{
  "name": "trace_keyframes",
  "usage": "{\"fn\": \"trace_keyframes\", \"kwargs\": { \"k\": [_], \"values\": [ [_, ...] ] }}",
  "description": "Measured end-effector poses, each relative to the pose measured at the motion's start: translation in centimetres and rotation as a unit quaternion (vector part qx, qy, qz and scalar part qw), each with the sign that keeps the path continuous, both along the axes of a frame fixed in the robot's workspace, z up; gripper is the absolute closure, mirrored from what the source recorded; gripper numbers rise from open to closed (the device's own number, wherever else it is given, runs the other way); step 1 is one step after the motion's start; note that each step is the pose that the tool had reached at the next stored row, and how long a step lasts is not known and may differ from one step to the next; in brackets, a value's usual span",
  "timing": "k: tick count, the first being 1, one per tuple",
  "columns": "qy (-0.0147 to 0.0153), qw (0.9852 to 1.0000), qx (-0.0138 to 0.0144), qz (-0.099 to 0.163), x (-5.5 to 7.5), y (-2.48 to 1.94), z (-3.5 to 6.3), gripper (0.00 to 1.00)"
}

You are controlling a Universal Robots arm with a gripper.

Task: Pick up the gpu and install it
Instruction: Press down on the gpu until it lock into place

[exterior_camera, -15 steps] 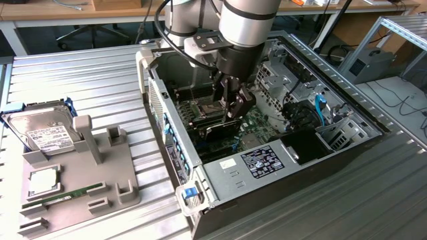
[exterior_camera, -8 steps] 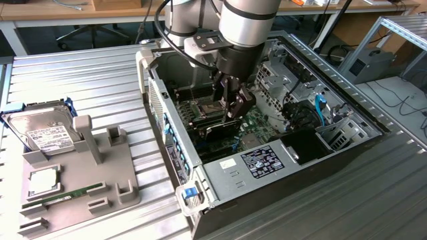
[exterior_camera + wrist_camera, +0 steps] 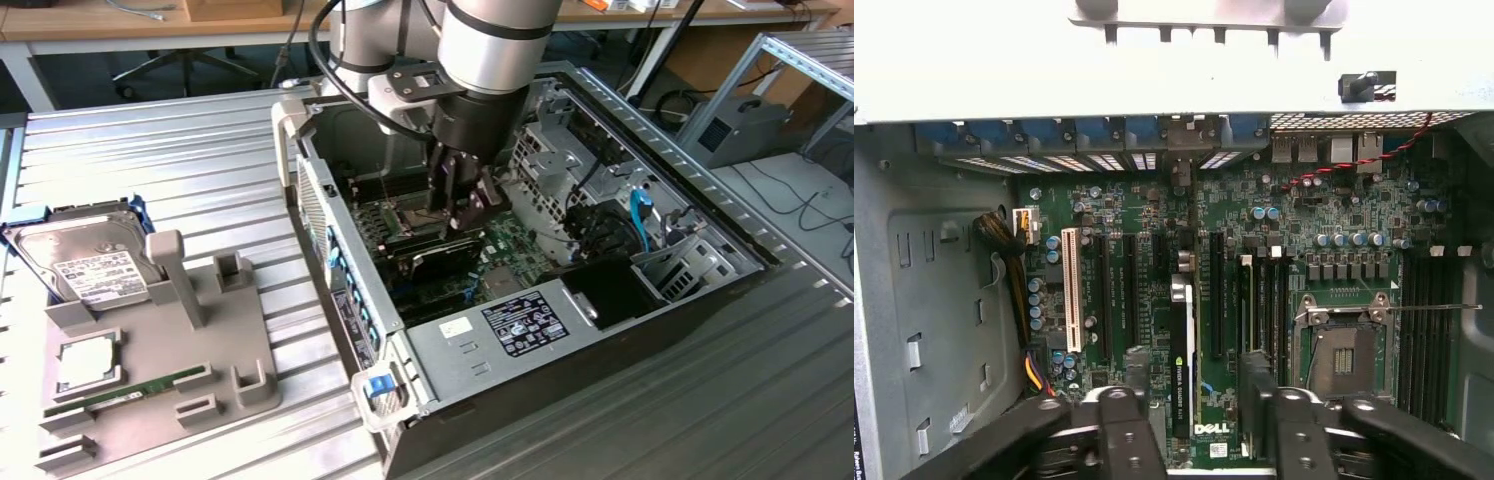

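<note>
Far on the exterior view's left, on a ribbed metal table (image 3: 174,150): a silver hard drive (image 3: 83,262) with a white label, lying in a blue frame at the back of a grey holder tray (image 3: 200,370). On the same tray, nearer the camera: a square processor chip (image 3: 87,365) and, just beside it, a long narrow green memory stick (image 3: 127,392) standing on its long edge. Towards the middle: an open computer case (image 3: 441,400), side panel off, blue clips along its near wall, a dark label (image 3: 525,322) on the grey power supply. Reaching down into the case from above: the robot arm (image 3: 494,40), with the gripper (image 3: 461,215) low over the green motherboard (image 3: 514,250). Directly under the gripper: the gpu (image 3: 434,258), dark and low among the slots. In the wrist view: the gpu (image 3: 1181,385) standing on edge in a motherboard slot, with the gripper (image 3: 1195,360) straddling it, one black finger on each side, jaws parted and not pressed on the card. Beside it: a white slot (image 3: 1071,290) and the bare processor socket (image 3: 1341,355). On the exterior view's right, inside the case: a blue cable (image 3: 638,225) near the drive bays.
</note>
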State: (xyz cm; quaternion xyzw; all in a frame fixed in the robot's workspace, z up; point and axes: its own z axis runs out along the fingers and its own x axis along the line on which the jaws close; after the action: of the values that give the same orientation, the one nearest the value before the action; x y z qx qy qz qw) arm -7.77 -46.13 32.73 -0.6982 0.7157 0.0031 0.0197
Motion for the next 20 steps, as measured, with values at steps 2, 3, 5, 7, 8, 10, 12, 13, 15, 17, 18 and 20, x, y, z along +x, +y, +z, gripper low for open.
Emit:
{"fn": "trace_keyframes", "kwargs": {
  "k": [2, 3, 5, 7, 8, 10, 12, 13, 15, 17, 18, 20],
  "values": [
    [0.0000, 1.0000, 0.0000, 0.000, 0.00, 0.00, 0.00, 0.62],
    [0.0000, 1.0000, 0.0000, 0.000, 0.00, 0.00, 0.00, 0.68],
    [0.0000, 1.0000, 0.0000, 0.000, 0.00, 0.00, 0.00, 0.80],
    [0.0000, 1.0000, 0.0000, 0.000, 0.00, 0.00, 0.00, 0.86],
    [0.0000, 1.0000, 0.0000, 0.000, 0.00, 0.00, 0.00, 0.89],
    [0.0000, 1.0000, 0.0000, 0.000, 0.00, 0.00, 0.00, 0.89],
    [0.0000, 1.0000, 0.0000, 0.000, 0.00, 0.00, 0.00, 0.89],
    [0.0000, 1.0000, 0.0000, 0.000, 0.00, 0.00, 0.00, 0.89],
    [0.0000, 1.0000, 0.0000, 0.000, 0.00, 0.00, 0.00, 0.89],
    [0.0000, 1.0000, -0.0001, 0.000, 0.00, 0.01, 0.01, 0.89],
    [0.0000, 1.0000, -0.0001, 0.000, 0.00, 0.10, 0.01, 0.89],
    [0.0000, 1.0000, 0.0000, 0.000, -0.04, 0.56, -0.04, 0.89]
  ]
}}
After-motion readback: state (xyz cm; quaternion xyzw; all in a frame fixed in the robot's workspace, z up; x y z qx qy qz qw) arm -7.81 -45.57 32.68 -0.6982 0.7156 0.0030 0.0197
